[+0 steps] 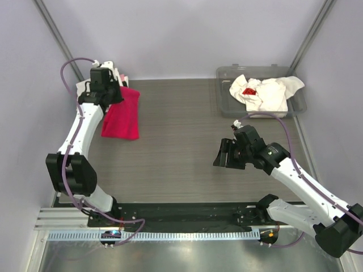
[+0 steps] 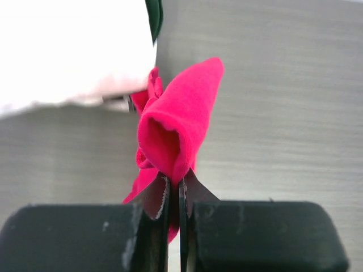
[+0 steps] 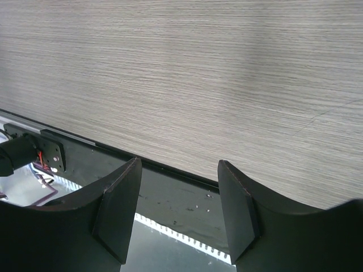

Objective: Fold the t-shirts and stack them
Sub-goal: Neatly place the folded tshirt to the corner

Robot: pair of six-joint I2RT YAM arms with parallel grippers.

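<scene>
At the far left corner of the wood-grain tabletop (image 1: 181, 141), the left gripper (image 2: 174, 195) is pinched tight on a bunched edge of the folded crimson t-shirt (image 1: 121, 116). It holds that edge right beside a white t-shirt (image 2: 68, 51), apparently to set it on that stack. The right gripper (image 3: 178, 212) hovers mid-table, jaws partly apart and holding nothing, likely out of the left arm's way. Crumpled white and cream t-shirts (image 1: 266, 93), not yet folded, fill the clear grey plastic tub (image 1: 224, 105) at far right.
</scene>
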